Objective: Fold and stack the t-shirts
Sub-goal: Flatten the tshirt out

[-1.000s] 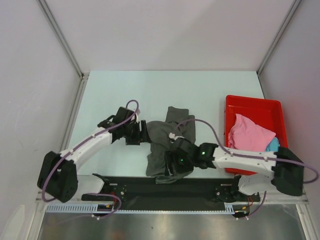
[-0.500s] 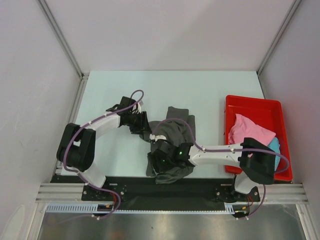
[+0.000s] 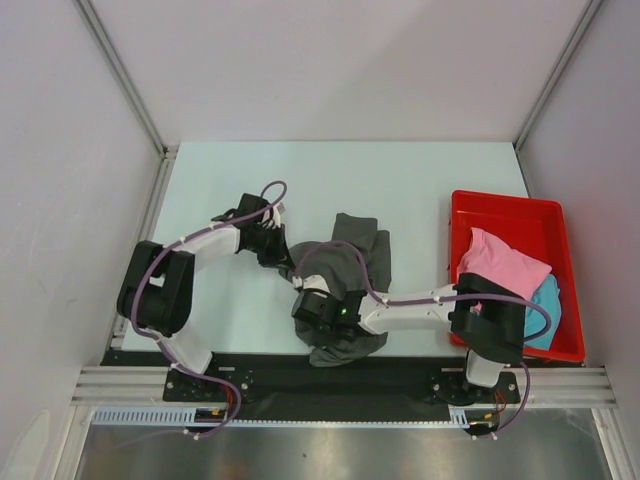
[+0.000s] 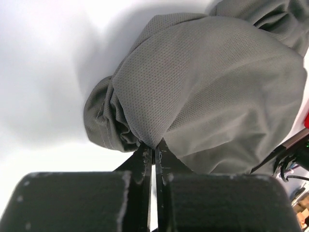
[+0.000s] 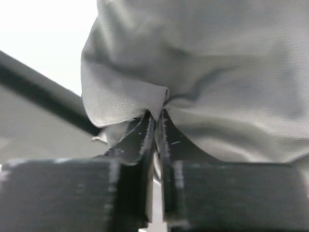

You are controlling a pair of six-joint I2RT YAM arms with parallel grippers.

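Grey cloth pinched tight in the closed left end effector (image 4: 154,147), at the left edge of the crumpled grey shirt (image 3: 352,250) on the pale tabletop (image 3: 400,180). At its near-left corner, another fold squeezed in the closed right end effector (image 5: 157,118). Far right, pink shirt (image 3: 500,265) and blue shirt (image 3: 547,300) touching, both in the red tray (image 3: 505,200).

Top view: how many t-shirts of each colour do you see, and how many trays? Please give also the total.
grey t-shirt: 1
pink t-shirt: 1
turquoise t-shirt: 1
red tray: 1
Total: 4
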